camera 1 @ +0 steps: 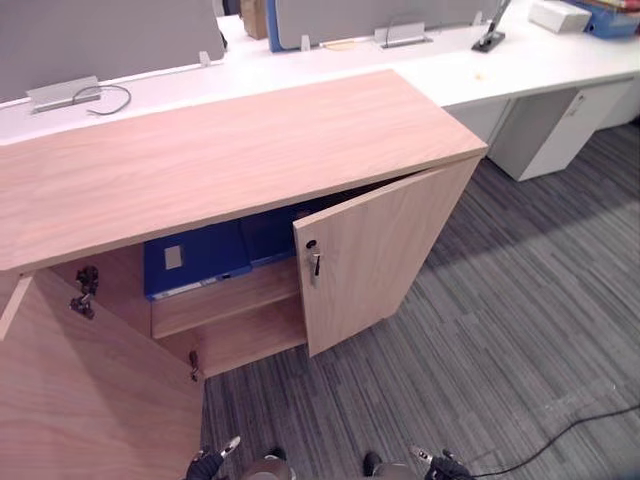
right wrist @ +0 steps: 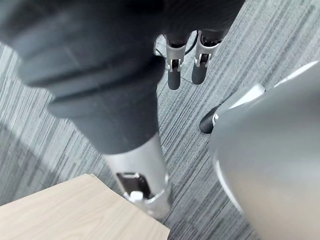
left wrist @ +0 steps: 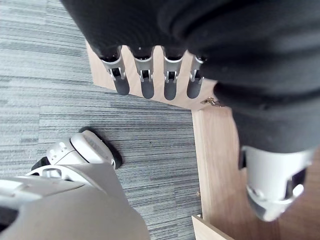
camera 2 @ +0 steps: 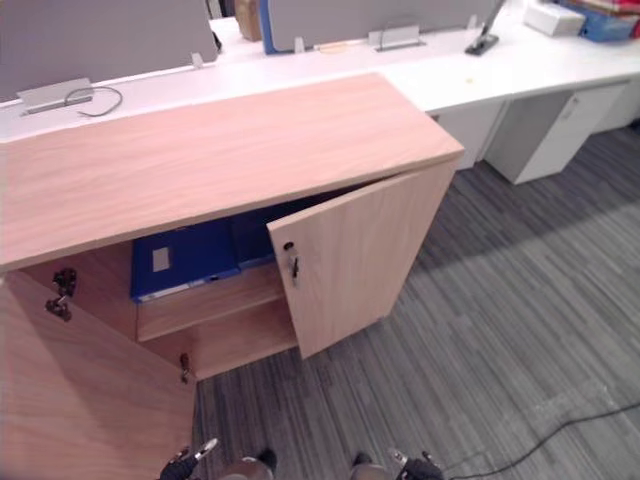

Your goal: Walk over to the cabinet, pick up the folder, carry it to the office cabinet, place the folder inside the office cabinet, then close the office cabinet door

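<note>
A: Hands first?

B: Left robot hand [left wrist: 146,82] has straight fingers and holds nothing. Right robot hand [right wrist: 174,70] is the same, loose and empty. Both hang low in front of the cabinet [camera 1: 220,150], apart from it.

A: Folder?

B: The blue folder [camera 1: 192,258] is inside the cabinet on the upper shelf [camera 1: 225,300], seen through the gap between the doors. I'd judge placing done and closing left to do.

A: How to close it well?

B: The right door [camera 1: 375,250] stands half open; the left door [camera 1: 90,390] is swung wide toward the robot. Push with flat fingers on the outer face near the free edge, far from the hinges [camera 1: 85,290], steady until flush. Stay off the key [camera 1: 314,262] sticking out of the right door.

A: Anything unclear?

B: The left door is cut off at the frame edge. A darker blue thing [camera 1: 270,232] sits beside the folder; second folder or box, can't tell. The cabinet's inside behind the right door is hidden. Whether the folder clears the shelf front is hard to make out.
</note>
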